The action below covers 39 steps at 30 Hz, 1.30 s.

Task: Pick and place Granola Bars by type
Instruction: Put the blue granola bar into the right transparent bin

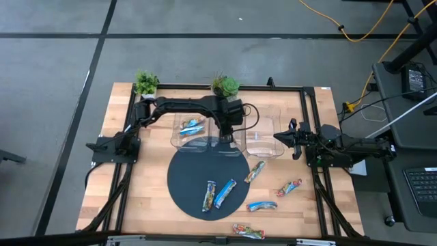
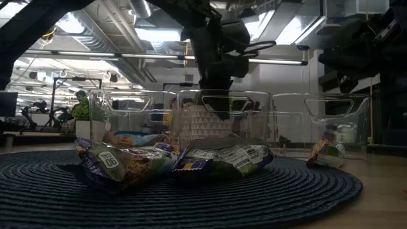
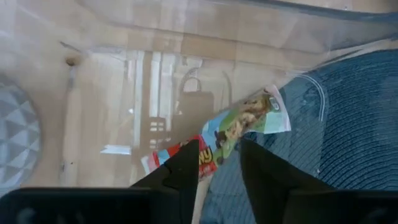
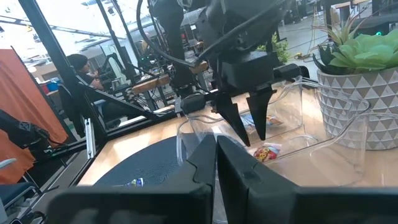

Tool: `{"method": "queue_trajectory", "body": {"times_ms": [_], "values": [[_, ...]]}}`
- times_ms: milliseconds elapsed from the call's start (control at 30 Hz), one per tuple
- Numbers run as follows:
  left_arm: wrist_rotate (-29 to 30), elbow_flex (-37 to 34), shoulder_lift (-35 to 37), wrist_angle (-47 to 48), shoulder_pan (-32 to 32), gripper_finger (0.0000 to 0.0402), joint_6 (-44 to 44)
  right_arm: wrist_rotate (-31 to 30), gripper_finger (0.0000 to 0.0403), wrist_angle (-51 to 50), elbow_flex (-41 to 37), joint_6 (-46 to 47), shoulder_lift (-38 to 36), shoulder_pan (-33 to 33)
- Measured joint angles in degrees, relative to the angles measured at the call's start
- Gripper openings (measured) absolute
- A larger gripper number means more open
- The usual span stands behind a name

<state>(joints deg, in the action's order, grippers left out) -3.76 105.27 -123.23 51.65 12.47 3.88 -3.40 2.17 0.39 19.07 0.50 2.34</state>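
Note:
My left gripper (image 1: pixel 230 135) hangs open, pointing down into the middle clear bin (image 1: pixel 239 145). Its fingertips stand just above an orange-red multicoloured granola bar (image 3: pixel 249 118) that lies flat on the bin's floor; the right wrist view shows both (image 4: pixel 252 134) and the bar (image 4: pixel 267 151). The left bin holds light blue bars (image 1: pixel 191 126). Two bars (image 1: pixel 217 195) lie on the dark round mat (image 1: pixel 184 184), one (image 1: pixel 255 171) lies at its rim, and three more (image 1: pixel 261 206) lie on the wood to the right. My right gripper (image 1: pixel 280 137) is shut and empty beside the right bin (image 1: pixel 263 147).
Two potted plants (image 1: pixel 145 83) (image 1: pixel 224 86) stand at the table's far edge behind the bins. A black frame rail (image 1: pixel 311 123) runs along the table's sides. In the low view the bars on the mat (image 2: pixel 222 159) lie in front of the bins.

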Motion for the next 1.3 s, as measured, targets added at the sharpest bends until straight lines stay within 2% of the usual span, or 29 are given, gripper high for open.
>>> {"method": "queue_trajectory", "body": {"times_ms": [133, 300, 567, 800, 1067, 1300], "values": [[1.17, 0.02, 2.00, -0.10, -1.12, 0.0115, -1.39, 0.00, 0.0019, -0.02, -0.01, 0.00, 0.00, -0.01], [3.55, 0.00, 5.10, -0.47, -3.28, 0.0107, -8.01, 0.00, 0.0019, -0.02, -0.01, 0.00, 0.01, 0.01], [6.05, 0.00, 11.19, -0.45, -8.60, 0.0094, -15.75, 0.00, 0.0019, -0.02, -0.01, 0.00, -0.01, -0.01], [10.77, 0.02, 17.07, -0.36, -14.06, 0.0088, -24.02, 0.00, 0.0019, -0.02, -0.01, 0.00, -0.01, 0.01], [12.66, 0.02, 22.56, -0.39, -22.86, 0.0088, -35.00, 0.00, 0.0019, -0.01, -0.01, 0.00, -0.01, 0.00], [14.73, 0.02, 22.65, 0.08, -32.89, 0.0088, -44.81, 0.00, 0.0019, -0.02, 0.00, 0.00, 0.00, 0.01]]}}
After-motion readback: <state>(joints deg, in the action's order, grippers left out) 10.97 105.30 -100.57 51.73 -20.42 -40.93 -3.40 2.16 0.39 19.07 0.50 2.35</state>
